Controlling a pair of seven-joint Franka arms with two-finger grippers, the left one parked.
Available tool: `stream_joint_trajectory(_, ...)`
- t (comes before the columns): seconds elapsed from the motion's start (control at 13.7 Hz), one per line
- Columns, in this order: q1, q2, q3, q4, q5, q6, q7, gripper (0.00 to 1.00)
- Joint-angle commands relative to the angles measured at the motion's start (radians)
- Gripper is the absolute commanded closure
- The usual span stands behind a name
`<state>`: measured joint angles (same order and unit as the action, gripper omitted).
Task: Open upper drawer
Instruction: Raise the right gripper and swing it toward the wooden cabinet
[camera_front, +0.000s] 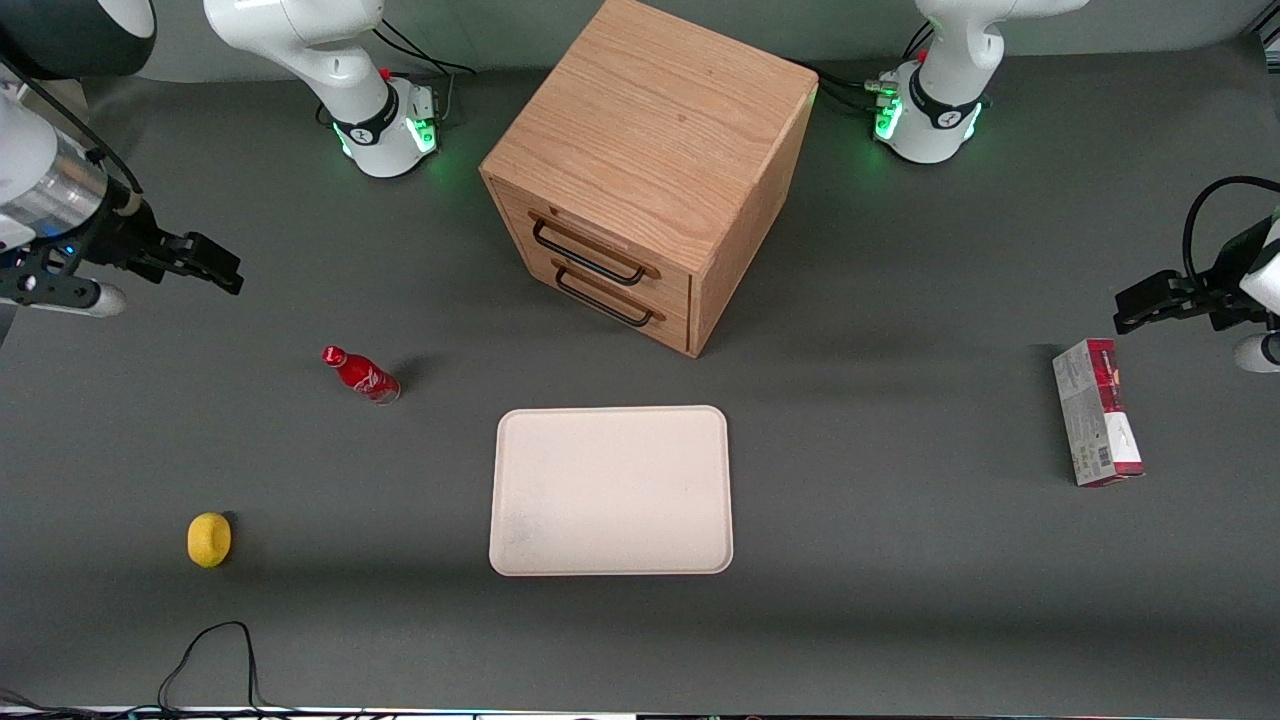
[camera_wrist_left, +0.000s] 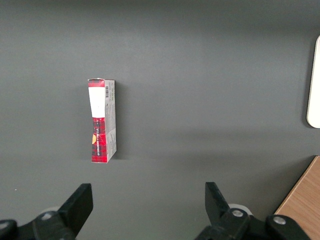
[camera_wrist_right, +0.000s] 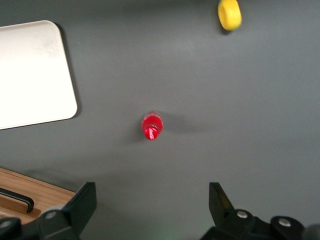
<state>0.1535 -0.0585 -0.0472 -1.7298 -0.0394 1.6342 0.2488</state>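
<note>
A boxy light oak cabinet stands at the back middle of the table, its two drawers facing the front camera at an angle. The upper drawer is shut, with a thin black wire handle. The lower drawer under it is shut too, with the same kind of handle. My right gripper hangs open and empty above the table at the working arm's end, well away from the cabinet. In the right wrist view its fingers stand wide apart over bare table, with a cabinet corner and handle at the edge.
A red bottle stands between my gripper and the cream tray. A yellow round thing lies nearer the front camera. A red and white carton lies toward the parked arm's end. A black cable loops at the front edge.
</note>
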Motion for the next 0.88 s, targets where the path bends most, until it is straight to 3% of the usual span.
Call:
stream_joint_trajectory(0.0,0.011,0.13,0.038,0.143,0.004,-0.011,-0.104,0.0)
stream_joint_trajectory(0.22,0.011,0.216,0.12,0.239,0.01,-0.01,-0.255,0.0)
stream_joint_trajectory(0.36,0.011,0.229,0.234,0.243,0.007,-0.011,-0.365,0.0)
stream_joint_trajectory(0.8,0.015,0.287,0.552,0.243,-0.01,-0.02,-0.379,0.0)
